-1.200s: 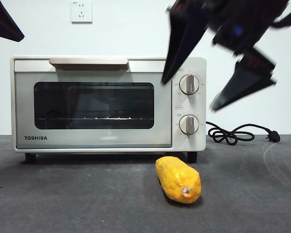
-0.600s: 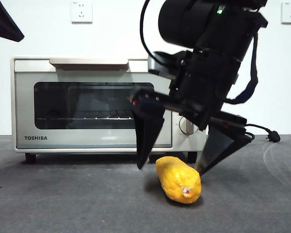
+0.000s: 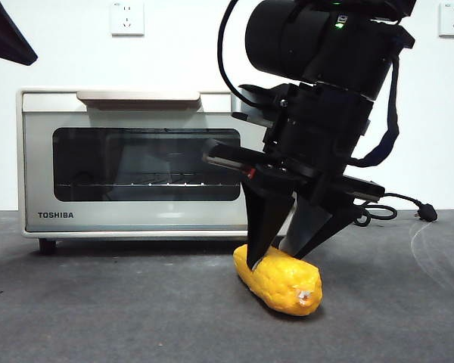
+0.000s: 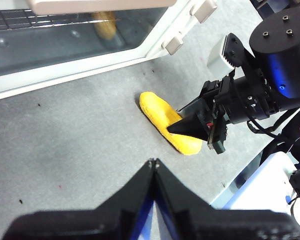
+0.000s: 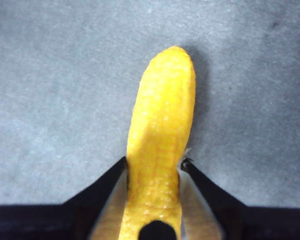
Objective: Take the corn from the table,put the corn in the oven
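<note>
Corn (image 3: 278,281), a stubby, bumpy yellow cob with a pale end, lies on the rough matte grey table (image 3: 98,310) just before the boxy cream oven (image 3: 147,162). The right gripper (image 3: 276,253) pinches its sides between tapered black jaws. The left gripper (image 4: 153,162), pressed together, waits apart.

A white wall socket (image 3: 127,17) sits on the pale wall (image 3: 76,53) at about eleven o'clock. A second socket (image 3: 453,19) shows at two o'clock, cut by the edge.
</note>
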Controlling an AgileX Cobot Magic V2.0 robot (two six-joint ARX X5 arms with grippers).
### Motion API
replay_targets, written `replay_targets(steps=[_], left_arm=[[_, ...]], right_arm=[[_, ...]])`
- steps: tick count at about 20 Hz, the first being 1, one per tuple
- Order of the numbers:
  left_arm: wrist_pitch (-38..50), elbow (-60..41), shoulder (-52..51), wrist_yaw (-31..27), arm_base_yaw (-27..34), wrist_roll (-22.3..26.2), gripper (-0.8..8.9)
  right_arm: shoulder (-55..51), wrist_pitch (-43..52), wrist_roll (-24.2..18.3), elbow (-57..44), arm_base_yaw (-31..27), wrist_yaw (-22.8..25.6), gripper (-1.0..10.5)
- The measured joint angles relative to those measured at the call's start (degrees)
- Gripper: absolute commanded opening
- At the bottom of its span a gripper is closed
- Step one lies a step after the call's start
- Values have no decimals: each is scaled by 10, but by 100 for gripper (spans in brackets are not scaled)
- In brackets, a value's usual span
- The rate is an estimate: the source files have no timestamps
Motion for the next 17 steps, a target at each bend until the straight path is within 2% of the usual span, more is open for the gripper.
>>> replay_targets(steps=[3, 6, 9, 13, 17], left_arm=[[36, 0, 0, 0, 0, -1, -5], [116, 0, 1, 0, 0, -27, -6], [191, 9, 18, 0, -2, -55, -6], [188, 71, 92, -1, -12, -61, -6], [145, 143, 170, -9, -28, -43, -6]], right_arm=[[-6, -40, -3, 23, 0, -30, -16], [-46, -85, -16, 60, 0, -75, -16], [-113, -124, -29, 93, 7, -78, -16], [-193, -167, -35, 117, 8, -78, -16], [-247, -191, -37, 120, 7, -78, -16]])
